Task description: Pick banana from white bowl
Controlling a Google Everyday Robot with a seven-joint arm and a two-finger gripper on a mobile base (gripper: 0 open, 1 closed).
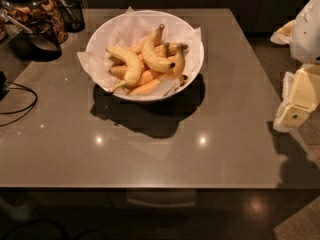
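Note:
The white bowl, lined with crumpled white paper, stands at the back middle of the table and holds several bananas. The banana lies on top of the pile. It is plump, strongly curved and bright yellow, with a grey-brown stem pointing to the back and a black tip toward the right. A longer yellow banana with a thin stem lies to its left, over darker orange-yellow ones. My gripper, cream coloured, hangs at the right edge of the view. It is beyond the table's right side, well away from the bowl, and holds nothing visible.
The brown table has a glossy top. Dark glass jars with snacks and a dark cup stand at the back left. A black cable lies at the left edge. The floor lies to the right.

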